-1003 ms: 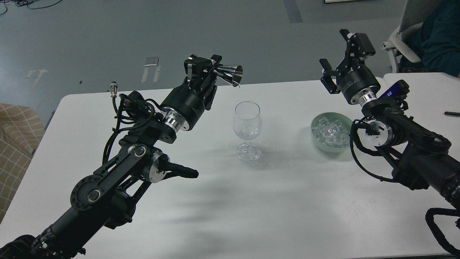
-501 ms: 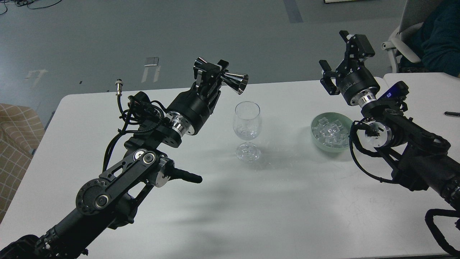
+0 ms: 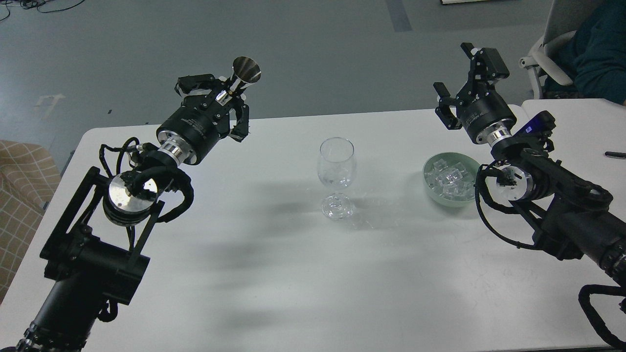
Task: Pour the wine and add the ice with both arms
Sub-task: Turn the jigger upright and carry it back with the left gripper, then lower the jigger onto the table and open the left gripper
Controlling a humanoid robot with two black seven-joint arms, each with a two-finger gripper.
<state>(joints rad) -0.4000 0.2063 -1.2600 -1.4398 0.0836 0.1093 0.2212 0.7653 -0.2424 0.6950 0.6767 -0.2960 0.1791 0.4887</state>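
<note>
My left gripper (image 3: 222, 100) is shut on a shiny metal jigger (image 3: 243, 73) and holds it mouth-up above the table's back left, well left of the wine glass (image 3: 336, 164). The clear stemmed glass stands upright mid-table. Something clear shows low in its bowl; I cannot tell wine from ice there. No stream of wine shows. A pale green bowl (image 3: 429, 168) right of the glass holds a heap of clear ice cubes (image 3: 450, 178). My right gripper (image 3: 462, 73) is open and empty, raised above and behind the bowl.
The white table (image 3: 293, 274) runs to the front. A second white table (image 3: 582, 117) with a black pen (image 3: 615, 155) stands at the right. A blue patch shows on my right wrist. A chair with a seated person (image 3: 596, 44) is at back right.
My left arm has swung left and back, away from the glass. The jigger has turned from tipped toward the glass to mouth-up. The right arm has barely moved.
</note>
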